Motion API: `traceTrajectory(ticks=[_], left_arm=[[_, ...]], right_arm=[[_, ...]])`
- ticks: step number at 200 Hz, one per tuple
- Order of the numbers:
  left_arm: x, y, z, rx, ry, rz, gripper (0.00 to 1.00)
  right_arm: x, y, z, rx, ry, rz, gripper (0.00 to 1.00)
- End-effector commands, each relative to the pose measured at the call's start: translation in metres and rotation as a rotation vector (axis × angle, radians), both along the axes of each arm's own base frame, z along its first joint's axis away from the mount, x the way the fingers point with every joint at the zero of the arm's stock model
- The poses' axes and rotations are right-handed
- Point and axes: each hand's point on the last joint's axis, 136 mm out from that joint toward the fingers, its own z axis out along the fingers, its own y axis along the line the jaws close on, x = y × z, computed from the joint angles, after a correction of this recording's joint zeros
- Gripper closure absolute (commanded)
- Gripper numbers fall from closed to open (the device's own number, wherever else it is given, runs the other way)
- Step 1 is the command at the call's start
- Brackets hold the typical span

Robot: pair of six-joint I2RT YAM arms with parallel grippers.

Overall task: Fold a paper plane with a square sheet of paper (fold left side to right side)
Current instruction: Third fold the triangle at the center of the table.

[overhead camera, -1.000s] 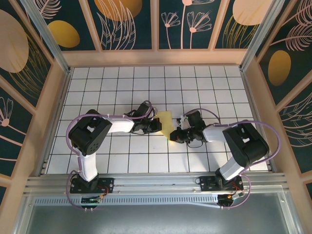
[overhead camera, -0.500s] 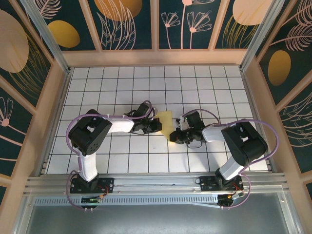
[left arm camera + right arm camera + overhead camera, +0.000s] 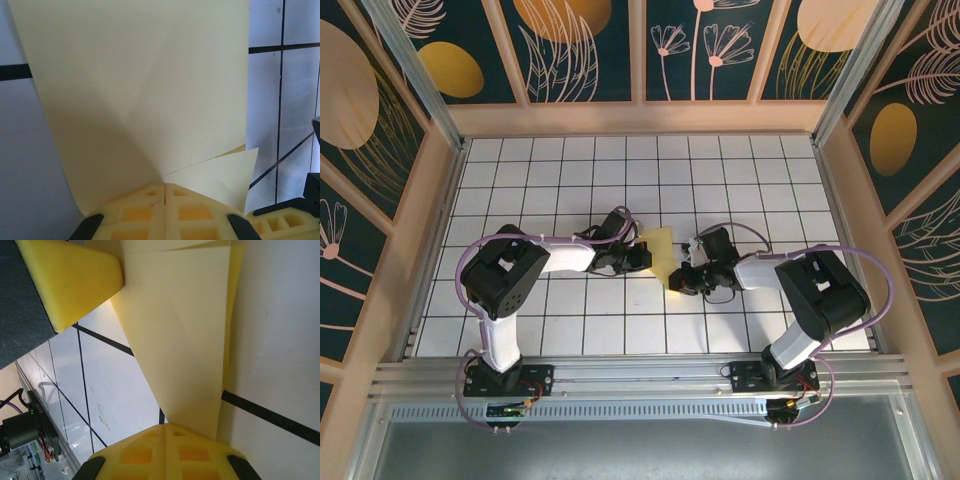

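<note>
The square sheet of paper [image 3: 662, 252], pale yellow and folded into layered flaps, lies at the middle of the tiled table. My left gripper [image 3: 642, 258] is shut at its left edge. In the left wrist view the creased paper [image 3: 140, 90] fans out from the closed tips of the left gripper [image 3: 164, 186], curling up on the left, with a lower flap [image 3: 220, 175] to the right. My right gripper [image 3: 677, 283] is shut at the paper's near corner. In the right wrist view the paper [image 3: 185, 330] narrows down to the right gripper [image 3: 165, 427]. A left finger [image 3: 75, 280] shows beyond.
The white grid table [image 3: 560, 170] is boxed in by wooden walls [image 3: 640, 118] at the back and both sides. A metal rail [image 3: 640, 378] runs along the near edge by the arm bases. Bare tiles lie all round the paper.
</note>
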Motion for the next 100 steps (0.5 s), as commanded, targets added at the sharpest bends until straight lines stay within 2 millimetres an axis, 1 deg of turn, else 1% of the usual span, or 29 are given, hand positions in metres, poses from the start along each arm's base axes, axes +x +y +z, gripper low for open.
traceTrajectory(ticks=[1, 26, 40, 42, 43, 46, 49, 70, 81, 85, 93, 98, 100], left_arm=[[-0.009, 0.029, -0.031, 0.159, 0.051, 0.037, 0.97], [-0.005, 0.027, -0.021, 0.146, 0.019, 0.03, 0.95], [-0.001, 0.026, -0.01, 0.14, -0.011, 0.03, 0.95], [0.0, 0.026, -0.008, 0.137, -0.019, 0.03, 0.95], [0.004, 0.022, -0.002, 0.126, -0.033, 0.032, 0.94], [0.008, 0.019, 0.005, 0.115, -0.052, 0.032, 0.94], [0.01, 0.019, 0.009, 0.111, -0.063, 0.033, 0.94], [0.017, 0.016, 0.035, 0.072, -0.132, 0.039, 0.93], [0.02, 0.013, 0.053, 0.035, -0.177, 0.043, 0.93], [0.016, 0.017, 0.05, 0.036, -0.174, 0.043, 0.93], [0.013, 0.018, 0.056, 0.017, -0.189, 0.042, 0.93], [0.011, 0.019, 0.054, 0.015, -0.186, 0.041, 0.93], [0.011, 0.018, 0.062, -0.001, -0.2, 0.041, 0.94]], right_arm=[[-0.007, -0.005, -0.012, -0.045, 0.023, 0.009, 1.0], [-0.01, -0.009, -0.02, -0.07, 0.044, 0.003, 1.0], [-0.014, -0.012, -0.026, -0.083, 0.065, 0.004, 1.0], [-0.015, -0.012, -0.027, -0.084, 0.067, 0.004, 1.0], [-0.015, -0.012, -0.027, -0.084, 0.067, 0.004, 1.0], [-0.016, -0.013, -0.029, -0.087, 0.072, 0.003, 1.0], [-0.016, -0.013, -0.03, -0.087, 0.074, 0.003, 1.0], [-0.019, -0.016, -0.034, -0.087, 0.085, -0.002, 1.0], [-0.02, -0.016, -0.035, -0.086, 0.085, 0.001, 1.0], [-0.02, -0.016, -0.035, -0.087, 0.085, 0.001, 1.0], [-0.02, -0.017, -0.037, -0.092, 0.086, 0.001, 1.0], [-0.021, -0.017, -0.037, -0.096, 0.087, 0.003, 1.0], [-0.021, -0.018, -0.037, -0.098, 0.087, 0.003, 1.0]])
